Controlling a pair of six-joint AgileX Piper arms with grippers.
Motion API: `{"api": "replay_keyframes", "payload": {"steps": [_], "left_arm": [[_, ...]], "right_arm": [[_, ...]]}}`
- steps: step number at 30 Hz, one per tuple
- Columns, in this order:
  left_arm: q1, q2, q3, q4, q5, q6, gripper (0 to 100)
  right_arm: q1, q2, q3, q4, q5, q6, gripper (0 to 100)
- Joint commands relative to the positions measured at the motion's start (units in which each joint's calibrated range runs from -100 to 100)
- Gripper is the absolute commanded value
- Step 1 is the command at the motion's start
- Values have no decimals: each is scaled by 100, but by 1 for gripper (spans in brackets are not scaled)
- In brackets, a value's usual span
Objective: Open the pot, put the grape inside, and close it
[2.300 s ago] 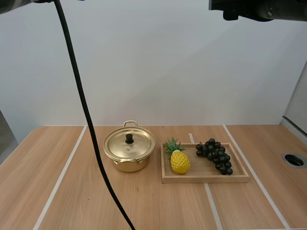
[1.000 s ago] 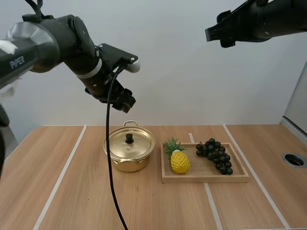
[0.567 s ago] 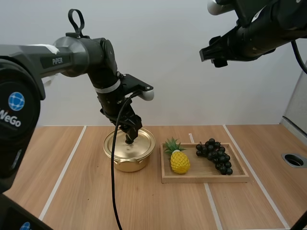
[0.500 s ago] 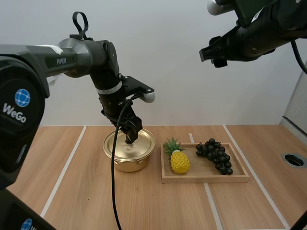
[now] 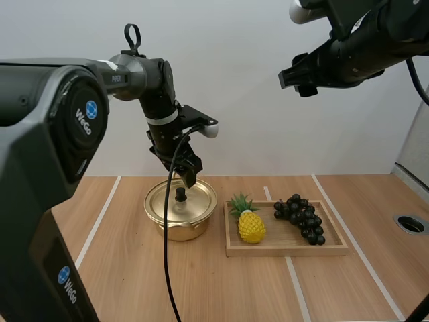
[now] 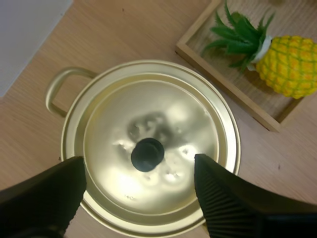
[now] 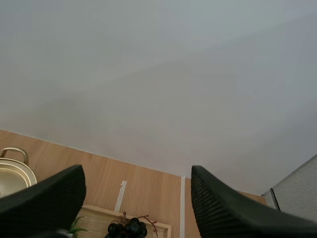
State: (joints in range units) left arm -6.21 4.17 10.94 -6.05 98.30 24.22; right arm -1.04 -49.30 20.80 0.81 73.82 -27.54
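A gold pot (image 5: 179, 218) stands on the table with its lid (image 6: 148, 124) on, left of the wooden tray (image 5: 335, 249). My left gripper (image 5: 188, 176) hangs just above the lid's black knob (image 5: 180, 195). In the left wrist view the left gripper (image 6: 138, 168) is open, one finger on each side of the knob (image 6: 147, 154), touching nothing. A bunch of dark grapes (image 5: 299, 217) lies at the tray's right end. My right gripper (image 5: 298, 77) is high above the tray, open and holding nothing, with the grapes (image 7: 128, 228) far beneath it.
A yellow toy pineapple (image 5: 251, 225) lies in the tray's left end, close to the pot; it also shows beside the lid as the pineapple (image 6: 285, 64). White tape lines (image 5: 94, 228) cross the wooden table. A round hole (image 5: 410, 224) sits at the table's right edge.
My left arm swung in and came down over the pot. The right arm moved into the upper right and holds there.
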Motion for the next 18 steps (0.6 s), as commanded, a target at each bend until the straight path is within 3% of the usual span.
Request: {"api": "replay_keyframes", "payload": {"steps": [1, 18], "left_arm": [[-28, 253, -231, -11, 170, 12, 100], [-28, 723, -303, 31, 170, 128, 100]], "right_arm": [[-20, -46, -38, 21, 12, -45, 100], [-20, -46, -38, 106, 82, -115, 100]]}}
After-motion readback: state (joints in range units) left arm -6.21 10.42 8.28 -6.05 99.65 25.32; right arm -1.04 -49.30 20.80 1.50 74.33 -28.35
